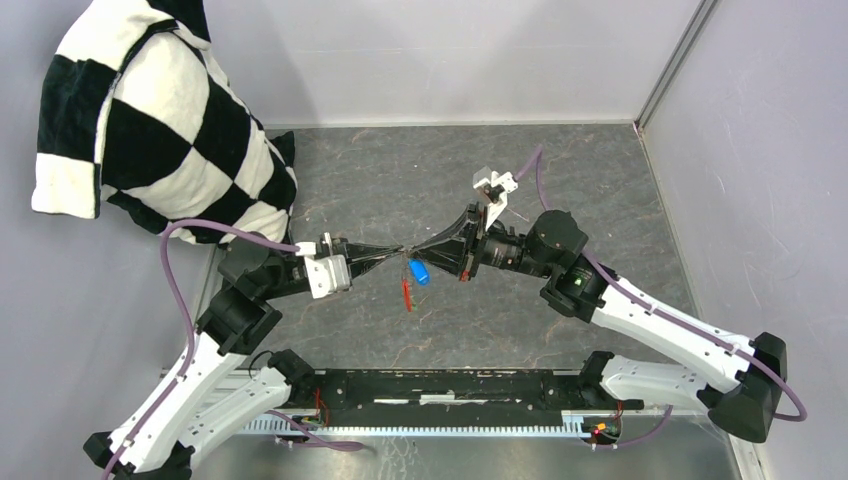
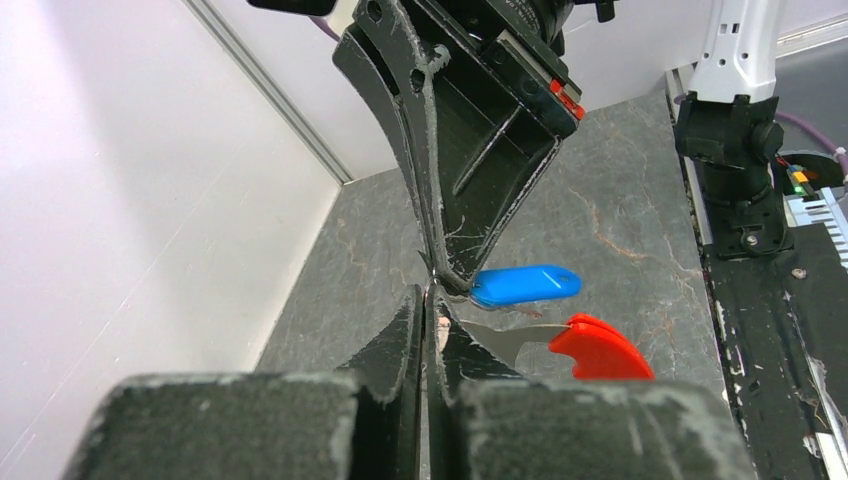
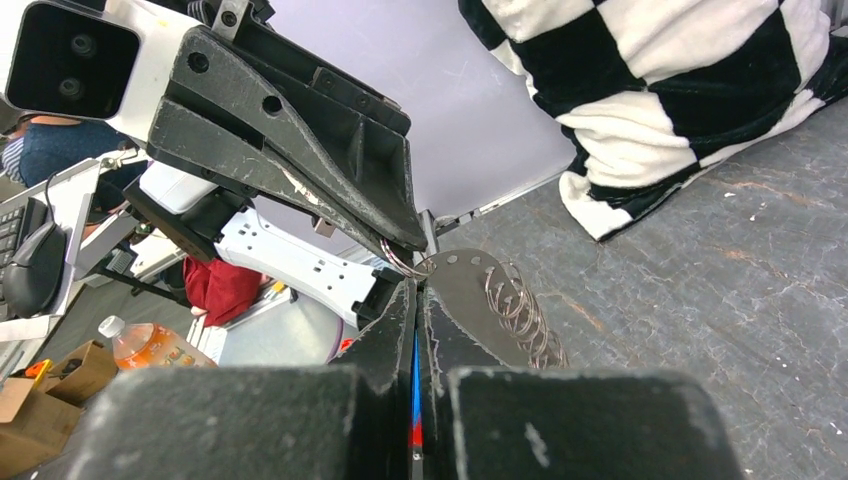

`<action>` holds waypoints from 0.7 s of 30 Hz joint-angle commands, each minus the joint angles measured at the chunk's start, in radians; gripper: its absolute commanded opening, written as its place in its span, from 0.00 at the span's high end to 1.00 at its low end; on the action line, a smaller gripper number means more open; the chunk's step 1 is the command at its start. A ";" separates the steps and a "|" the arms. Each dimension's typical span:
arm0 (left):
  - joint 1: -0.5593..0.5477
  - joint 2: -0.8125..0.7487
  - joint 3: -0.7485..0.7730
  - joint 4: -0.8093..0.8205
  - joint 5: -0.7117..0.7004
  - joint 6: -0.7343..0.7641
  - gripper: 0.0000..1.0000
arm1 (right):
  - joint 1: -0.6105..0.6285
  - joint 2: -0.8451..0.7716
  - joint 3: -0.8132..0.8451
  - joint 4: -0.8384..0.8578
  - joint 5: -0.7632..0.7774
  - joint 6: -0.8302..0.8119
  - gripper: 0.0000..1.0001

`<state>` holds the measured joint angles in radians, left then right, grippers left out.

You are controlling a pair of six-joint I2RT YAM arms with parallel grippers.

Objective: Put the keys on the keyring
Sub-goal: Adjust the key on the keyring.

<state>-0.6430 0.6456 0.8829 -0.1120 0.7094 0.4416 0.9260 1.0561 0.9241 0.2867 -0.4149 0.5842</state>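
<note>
The left gripper (image 1: 392, 253) has its fingers together, pinching the keyring (image 3: 404, 263) at its tips, with the red tag (image 1: 406, 292) hanging below. The right gripper (image 1: 424, 251) meets it tip to tip, clamped on the blue key (image 1: 419, 272), whose head is just beside the ring.

The blue key (image 2: 525, 285) has a tiny metal blade and a smooth, oblong, bright blue plastic head. It is held off the table, pinched at its blade end in the tip of the right gripper (image 1: 420, 249), with the head lying level and pointing to 3 o'clock in the left wrist view. The keyring (image 3: 398, 264) is a thin wire loop clamped at the tip of the left gripper (image 1: 392, 252). Its red leaf-shaped tag (image 2: 600, 350) hangs just beside the blue head, at 5 o'clock from it. From above the tag dangles toward 6 o'clock. A grey coiled chain strap (image 3: 520, 312) trails from the ring toward 4 o'clock.
</note>
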 commanded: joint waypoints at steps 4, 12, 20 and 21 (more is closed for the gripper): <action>0.002 0.005 0.032 0.107 0.008 -0.043 0.98 | -0.012 -0.015 -0.052 0.078 -0.029 0.050 0.98; 0.002 0.027 0.044 0.175 0.015 -0.109 0.98 | -0.015 0.006 -0.082 0.155 -0.062 0.092 0.97; 0.002 0.037 0.039 0.197 0.036 -0.139 0.98 | -0.014 0.033 -0.067 0.190 -0.091 0.102 0.83; 0.002 0.038 0.040 0.202 0.037 -0.145 0.98 | -0.014 0.035 -0.066 0.193 -0.095 0.099 0.81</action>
<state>-0.6426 0.6849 0.8833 -0.0246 0.7326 0.3508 0.9131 1.0794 0.8539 0.4461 -0.4656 0.6800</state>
